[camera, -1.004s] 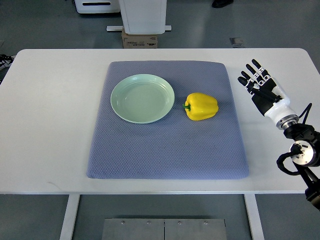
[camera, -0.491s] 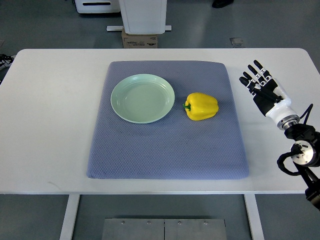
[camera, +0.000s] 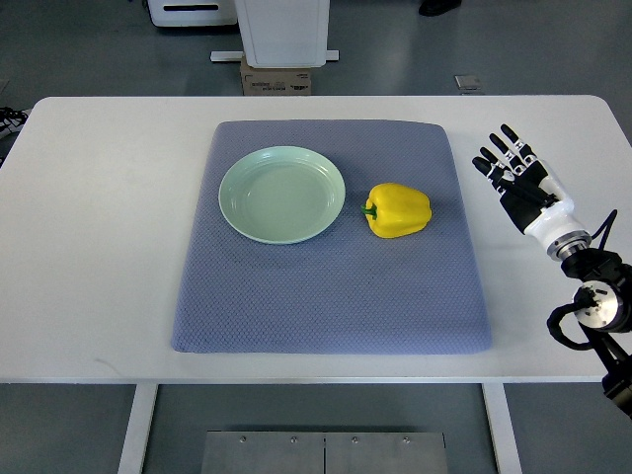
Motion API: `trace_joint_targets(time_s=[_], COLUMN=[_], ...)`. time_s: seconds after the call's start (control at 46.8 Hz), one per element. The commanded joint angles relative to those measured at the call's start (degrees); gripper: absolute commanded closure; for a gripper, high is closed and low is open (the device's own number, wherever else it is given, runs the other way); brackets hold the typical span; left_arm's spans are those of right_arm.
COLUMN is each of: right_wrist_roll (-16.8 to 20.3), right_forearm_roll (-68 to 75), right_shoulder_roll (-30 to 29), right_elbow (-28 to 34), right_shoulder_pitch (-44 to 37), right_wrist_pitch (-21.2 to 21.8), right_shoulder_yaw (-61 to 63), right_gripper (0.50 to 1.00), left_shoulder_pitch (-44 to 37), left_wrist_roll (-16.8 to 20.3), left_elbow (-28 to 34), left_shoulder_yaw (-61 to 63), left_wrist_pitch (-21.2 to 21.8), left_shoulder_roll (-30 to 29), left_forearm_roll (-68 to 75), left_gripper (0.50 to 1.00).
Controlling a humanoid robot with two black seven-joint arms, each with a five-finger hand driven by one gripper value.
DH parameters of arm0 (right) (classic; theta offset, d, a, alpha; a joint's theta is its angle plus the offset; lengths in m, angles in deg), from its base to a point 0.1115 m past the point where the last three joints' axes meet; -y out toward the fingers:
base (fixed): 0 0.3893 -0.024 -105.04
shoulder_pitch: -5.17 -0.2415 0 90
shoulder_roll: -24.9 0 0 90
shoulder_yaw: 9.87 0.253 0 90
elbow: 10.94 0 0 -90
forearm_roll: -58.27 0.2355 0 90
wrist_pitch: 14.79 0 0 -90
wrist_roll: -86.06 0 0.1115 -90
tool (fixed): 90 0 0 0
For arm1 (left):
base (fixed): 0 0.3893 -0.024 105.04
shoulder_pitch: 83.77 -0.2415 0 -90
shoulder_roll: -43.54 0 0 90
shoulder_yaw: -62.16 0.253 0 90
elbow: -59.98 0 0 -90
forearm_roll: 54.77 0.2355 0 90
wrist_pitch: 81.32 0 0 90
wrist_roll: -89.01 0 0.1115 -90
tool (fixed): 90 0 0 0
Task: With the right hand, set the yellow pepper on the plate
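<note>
Yellow pepper (camera: 398, 210) lies on its side on the blue-grey mat (camera: 326, 296), stem pointing left toward the pale green plate (camera: 281, 195), which sits just beside it with a narrow strip of mat between the two; the plate holds nothing. Neither has shifted over the last second. What has changed is small: the right hand (camera: 518, 176), out over the bare white table (camera: 109, 227) to the right of the mat, has drifted slightly rightward and down in the picture, a little further from the pepper than it was a second ago. Its fingers (camera: 494, 153) are spread and extended, holding nothing, palm angled toward the mat. That drift reads as the arm settling or lining up, not yet a reach, so the task appears to be at its very start: the pepper is ungrasped and the hand remains well apart from it. Next move likely calls for the hand to travel left across the mat edge and close around the pepper's rounded body before lifting it the short way to the plate. No left arm shows.
</note>
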Motion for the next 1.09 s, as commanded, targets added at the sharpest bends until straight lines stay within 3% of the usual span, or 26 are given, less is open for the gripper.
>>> trace_joint_targets(time_s=[0.0,0.321,0.491,0.791,1.068], right_wrist_roll=[-0.1,-0.2,-3.0,-3.9,-4.5], right_forearm_roll=[0.0,-0.2,-0.2,-1.2,-10.2], right_shoulder_roll=[0.0,0.2,0.7,0.8,2.4], right_elbow=[-0.8,-0.9,-1.2,-1.5,-1.2], right_shoulder_pitch=[-0.1,-0.1,-1.4,-2.5,-4.2], right_wrist_pitch=[0.0,0.1,0.1,-0.5,-0.4], right_shoulder_yaw=[0.0,-1.1,-5.5,-7.3,-7.8], right_gripper=[0.5,0.5,0.5,0.5,0.5], left_shoulder_pitch=[0.0,0.0,0.0,0.0,0.0], left_wrist_roll=[0.0,0.0,0.0,0.0,0.0], left_elbow=[0.0,0.0,0.0,0.0,0.0], left_shoulder_yaw=[0.0,0.0,0.0,0.0,0.0], left_wrist_pitch=[0.0,0.0,0.0,0.0,0.0], left_shoulder_roll=[0.0,0.0,0.0,0.0,0.0], left_forearm_roll=[0.0,0.1,0.0,0.1,0.1], left_gripper=[0.5,0.5,0.5,0.5,0.5])
